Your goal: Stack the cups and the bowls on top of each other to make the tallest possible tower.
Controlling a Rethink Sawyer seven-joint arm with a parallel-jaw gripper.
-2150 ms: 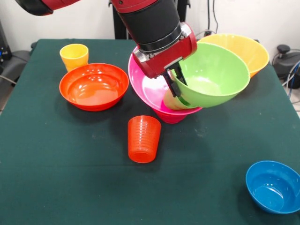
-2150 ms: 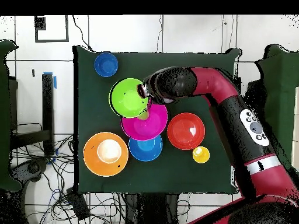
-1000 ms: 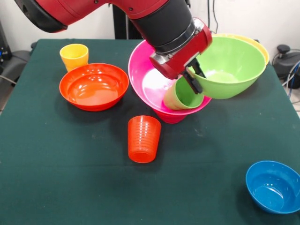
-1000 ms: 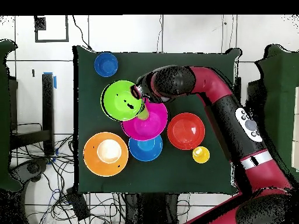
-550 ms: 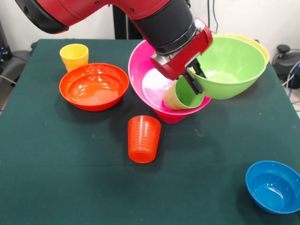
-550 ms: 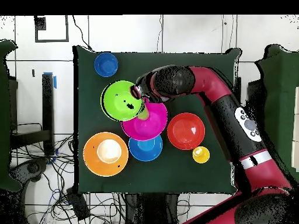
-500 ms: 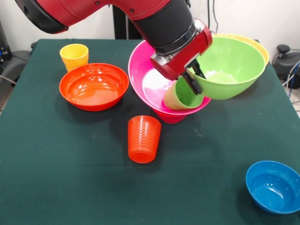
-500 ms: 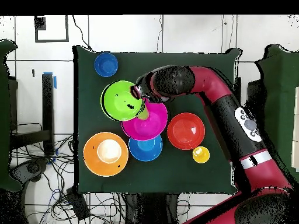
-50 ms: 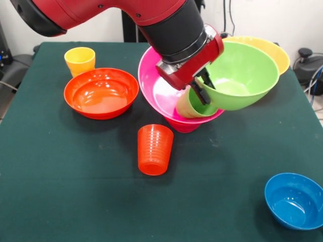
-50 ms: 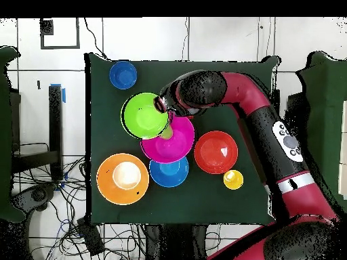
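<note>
1. While the pincer point(image 9: 201, 94) pinched the near rim of the lime bowl point(image 9: 236, 75), that bowl hung tilted in the air, its mouth turned toward the camera.
2. Below it, the pink bowl point(image 9: 159, 91) leaned on a small magenta bowl point(image 9: 182, 125), with the green cup point(image 9: 194, 105) lying on its side inside; this was the tower so far.
3. Lime overlapped pink's rim beside the green cup; whether they touched could not be told.
4. Behind stood the yellow-orange bowl point(image 9: 267, 50); from above, a blue bowl point(image 10: 169, 172) sat just beside pink.
5. Apart on the desk point(image 9: 75, 176) stood the red bowl point(image 9: 101, 93), yellow cup point(image 9: 79, 60), orange cup point(image 9: 155, 149) and a further blue bowl point(image 9: 293, 200).
6. To place it well, lime probably needed levelling and centring over pink before release.
7. Since the green cup lay loose and pink already leaned, a slow descent seemed wise; an off-centre load could tip the pile.
8. Letting go only once lime rested steady looked safest.
</note>
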